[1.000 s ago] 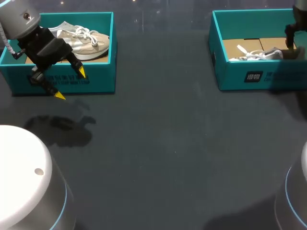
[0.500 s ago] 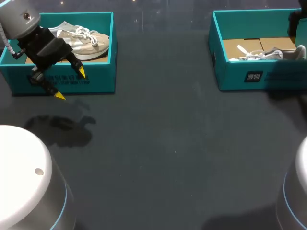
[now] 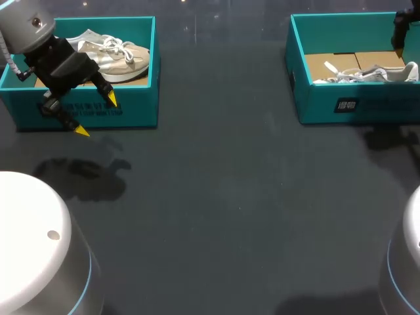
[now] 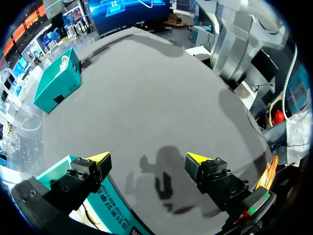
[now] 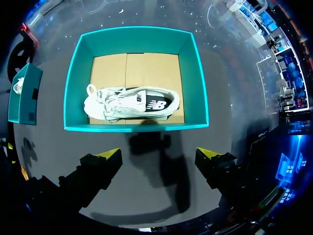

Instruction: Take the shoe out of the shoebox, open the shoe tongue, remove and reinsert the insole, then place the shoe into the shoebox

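right gripper [image 5: 159,152] risen above far-right shoebox [image 5: 132,30] — spread, empty | white sneaker [image 5: 131,104] inside, ungrasped — already put back | left gripper [image 4: 146,157] spread, unmoved

Teal boxes, pale shoes, dark grey table.
The table [image 3: 230,197] is a plain dark grey. The left shoebox [image 3: 141,98] and right shoebox [image 3: 315,105] are both bright teal, and the right one has a tan cardboard floor and a small dark patch with white print on its near wall. The left shoe [image 3: 121,59] is beige with white laces. The right shoe [image 5: 117,105] is off-white with white laces and a black patch bearing white marks. The left gripper [image 3: 96,115] and right gripper [image 5: 159,152] are black with bright yellow tips.
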`<move>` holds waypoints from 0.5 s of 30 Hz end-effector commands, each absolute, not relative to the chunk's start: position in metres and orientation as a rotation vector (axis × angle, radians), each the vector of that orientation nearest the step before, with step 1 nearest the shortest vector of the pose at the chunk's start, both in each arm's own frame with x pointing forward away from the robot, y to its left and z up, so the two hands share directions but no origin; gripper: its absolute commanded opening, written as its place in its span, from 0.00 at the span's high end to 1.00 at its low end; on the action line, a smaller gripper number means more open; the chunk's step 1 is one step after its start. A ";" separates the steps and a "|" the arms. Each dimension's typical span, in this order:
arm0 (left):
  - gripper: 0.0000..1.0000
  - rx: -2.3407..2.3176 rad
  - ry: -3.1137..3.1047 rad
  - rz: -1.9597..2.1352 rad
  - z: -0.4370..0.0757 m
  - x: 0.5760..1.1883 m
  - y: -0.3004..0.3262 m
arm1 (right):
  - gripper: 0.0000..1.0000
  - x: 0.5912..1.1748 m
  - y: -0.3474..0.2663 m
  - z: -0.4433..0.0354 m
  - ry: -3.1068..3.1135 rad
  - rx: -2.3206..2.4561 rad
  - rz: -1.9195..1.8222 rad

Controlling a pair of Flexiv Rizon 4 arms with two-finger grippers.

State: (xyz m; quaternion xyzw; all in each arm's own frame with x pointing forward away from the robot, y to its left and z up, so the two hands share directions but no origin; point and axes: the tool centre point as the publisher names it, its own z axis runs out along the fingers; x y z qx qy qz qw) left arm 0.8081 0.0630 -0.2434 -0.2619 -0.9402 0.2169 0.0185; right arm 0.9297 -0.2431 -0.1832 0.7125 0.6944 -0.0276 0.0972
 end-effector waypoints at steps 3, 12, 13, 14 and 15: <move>0.00 -0.815 -2.921 0.669 -0.243 0.807 0.064 | 0.00 0.926 -0.243 -0.183 2.053 2.107 -0.074; 0.00 -1.125 -2.784 0.585 -0.231 0.860 0.120 | 0.00 0.926 -0.243 -0.183 2.053 2.107 -0.074; 0.00 -1.155 -2.773 0.585 -0.229 0.867 0.127 | 0.00 0.926 -0.243 -0.183 2.053 2.107 -0.074; 0.00 -1.175 -2.755 0.598 -0.228 0.876 0.134 | 0.00 0.926 -0.243 -0.183 2.053 2.107 -0.074; 0.00 -1.200 -2.738 0.590 -0.226 0.884 0.140 | 0.00 0.926 -0.243 -0.183 2.053 2.107 -0.074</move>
